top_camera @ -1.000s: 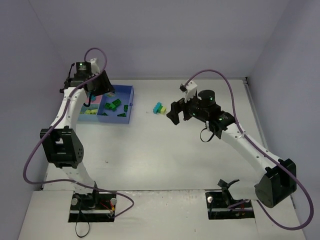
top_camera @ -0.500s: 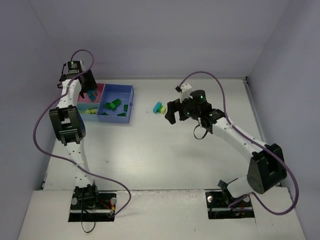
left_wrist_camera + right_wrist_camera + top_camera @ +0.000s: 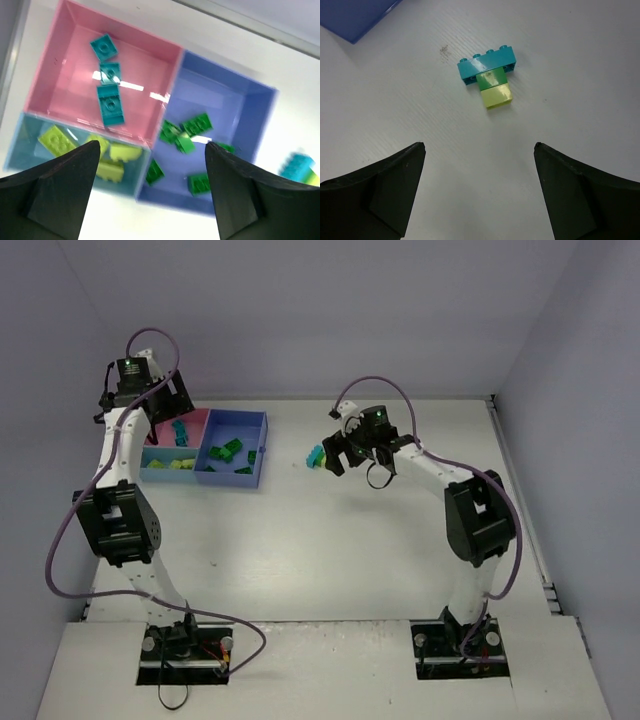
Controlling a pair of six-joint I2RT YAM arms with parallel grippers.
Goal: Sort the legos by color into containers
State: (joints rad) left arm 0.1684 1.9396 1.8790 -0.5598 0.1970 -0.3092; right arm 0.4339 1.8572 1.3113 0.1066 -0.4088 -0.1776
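Note:
Three adjoining containers show in the left wrist view. The pink tray (image 3: 60, 85) holds three teal legos (image 3: 110, 104). Yellow-green legos (image 3: 60, 142) lie in the light-blue tray (image 3: 20, 150), and dark green legos (image 3: 192, 125) in the medium-blue tray (image 3: 235, 110). My left gripper (image 3: 152, 144) hangs open and empty above them, over the pink tray (image 3: 200, 420) at the back left (image 3: 172, 412). A joined cluster of a teal, a green and a yellow-green brick (image 3: 490, 75) lies on the table (image 3: 316, 455). My right gripper (image 3: 479, 145) stands open just short of it (image 3: 335, 455).
A corner of the medium-blue tray (image 3: 355, 15) reaches into the right wrist view at the upper left. The joined cluster (image 3: 300, 167) shows to the right of the trays. Purple walls close the table at the back and sides.
My left gripper has opened and drawn back to the left above the pink tray, where a teal brick now lies. My right arm has swung left up to the joined cluster.

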